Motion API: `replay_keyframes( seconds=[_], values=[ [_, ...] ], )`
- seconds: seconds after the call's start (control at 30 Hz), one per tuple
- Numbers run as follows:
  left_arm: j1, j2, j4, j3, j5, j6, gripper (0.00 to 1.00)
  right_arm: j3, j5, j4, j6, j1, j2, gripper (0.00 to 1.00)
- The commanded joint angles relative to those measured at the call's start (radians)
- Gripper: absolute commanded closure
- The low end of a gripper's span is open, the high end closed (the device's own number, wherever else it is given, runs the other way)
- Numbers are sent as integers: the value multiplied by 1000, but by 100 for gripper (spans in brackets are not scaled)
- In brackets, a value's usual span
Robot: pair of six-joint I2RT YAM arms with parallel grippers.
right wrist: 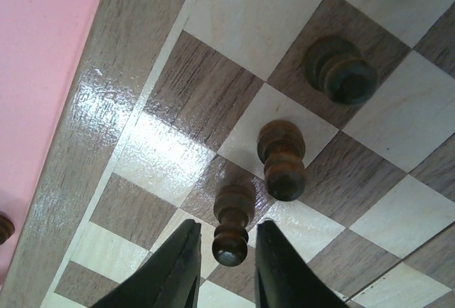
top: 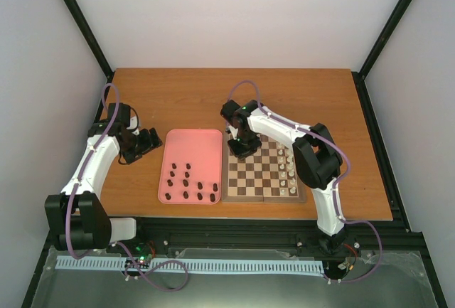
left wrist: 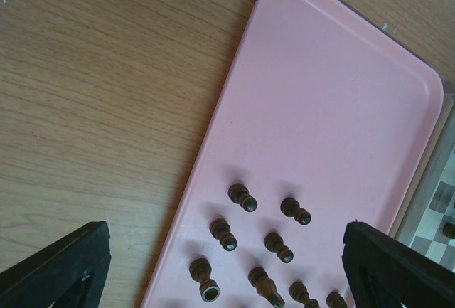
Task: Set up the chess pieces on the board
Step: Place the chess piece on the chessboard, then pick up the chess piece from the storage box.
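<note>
The chessboard [top: 226, 180] lies right of the pink tray [top: 195, 144]. Several dark chess pieces [top: 186, 183] stand on the tray's near half; the left wrist view shows them upright [left wrist: 242, 198]. My right gripper [top: 242, 148] hangs over the board's far left corner. In the right wrist view its jaws [right wrist: 227, 224] stand open on either side of a dark pawn [right wrist: 232, 219] that stands on a dark square, with a gap on each side. Three more dark pieces [right wrist: 283, 158] [right wrist: 341, 70] stand on squares beyond it. My left gripper [top: 146, 141] is open and empty, left of the tray.
Cream-white pieces [top: 288, 173] fill the board's right side. The board's brown border [right wrist: 78, 158] runs beside the tray's edge [right wrist: 43, 52]. Bare wooden table [left wrist: 106, 109] lies left of the tray [left wrist: 334, 109] and behind both.
</note>
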Motion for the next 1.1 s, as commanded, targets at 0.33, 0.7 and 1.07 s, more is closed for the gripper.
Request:
replay_keyframes(
  seconds=[0.33, 0.7, 1.07],
  values=[
    [4, 3, 1, 21, -2, 8, 0, 151, -1, -119, 6, 19, -124, 51],
    [4, 4, -2, 27, 6, 5, 0, 461, -146, -40, -4, 164, 105, 37],
    [4, -5, -3, 20, 17, 3, 0, 571, -180, 63, -11, 227, 317, 41]
  ],
)
